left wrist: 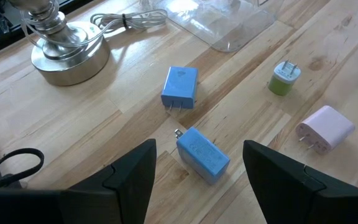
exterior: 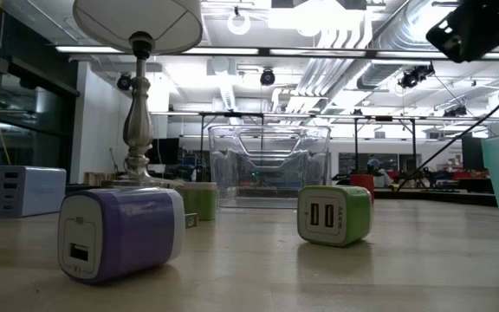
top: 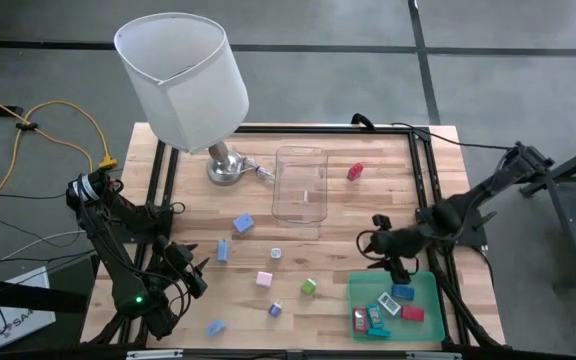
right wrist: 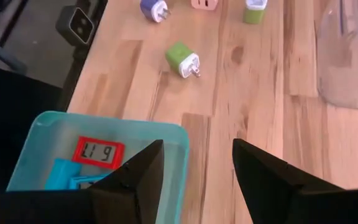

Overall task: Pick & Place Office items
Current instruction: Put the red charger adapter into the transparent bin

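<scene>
The office items are small plug-in chargers scattered on the wooden table. In the left wrist view a blue charger [left wrist: 202, 155] lies flat between my open left gripper's [left wrist: 199, 149] fingers, untouched. A second blue one [left wrist: 180, 87], a green one [left wrist: 284, 78] and a pink one [left wrist: 325, 127] lie beyond. My left gripper [top: 193, 272] is near the table's left edge. My right gripper [top: 386, 258] is open and hovers at the green tray's [right wrist: 166, 134] far rim. A green charger [right wrist: 183, 60] lies further out. Several pieces lie in the tray [top: 428, 285], among them a red one [right wrist: 98, 151].
A clear plastic box [top: 300, 185] stands at the table's far middle. A lamp with a white shade [top: 183, 70] and metal base [top: 226, 165] stands left of it, its cord beside the base. A red piece [top: 355, 171] lies right of the box. A purple charger [exterior: 119, 232] sits near the front edge.
</scene>
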Controlling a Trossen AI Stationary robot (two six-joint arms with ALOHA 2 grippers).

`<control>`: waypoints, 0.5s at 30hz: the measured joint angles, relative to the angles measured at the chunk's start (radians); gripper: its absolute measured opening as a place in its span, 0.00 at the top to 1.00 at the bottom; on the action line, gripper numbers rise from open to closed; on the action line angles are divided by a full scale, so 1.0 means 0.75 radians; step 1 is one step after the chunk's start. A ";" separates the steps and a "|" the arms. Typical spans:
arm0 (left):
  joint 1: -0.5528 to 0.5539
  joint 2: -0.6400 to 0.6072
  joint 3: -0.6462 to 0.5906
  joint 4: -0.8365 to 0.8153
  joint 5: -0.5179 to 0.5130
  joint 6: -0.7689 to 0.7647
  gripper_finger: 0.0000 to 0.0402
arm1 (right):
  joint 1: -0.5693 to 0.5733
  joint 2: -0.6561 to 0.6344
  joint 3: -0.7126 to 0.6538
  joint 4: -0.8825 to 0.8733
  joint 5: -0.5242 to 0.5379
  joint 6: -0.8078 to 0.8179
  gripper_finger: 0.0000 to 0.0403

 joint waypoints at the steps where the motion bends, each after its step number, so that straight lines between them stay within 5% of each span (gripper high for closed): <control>1: 0.000 0.000 0.000 0.000 0.000 0.000 0.42 | -0.018 -0.006 0.000 -0.001 -0.014 -0.017 0.56; 15: 0.000 0.000 0.000 0.000 0.000 0.000 0.42 | -0.260 -0.016 0.000 -0.008 -0.174 -0.239 0.56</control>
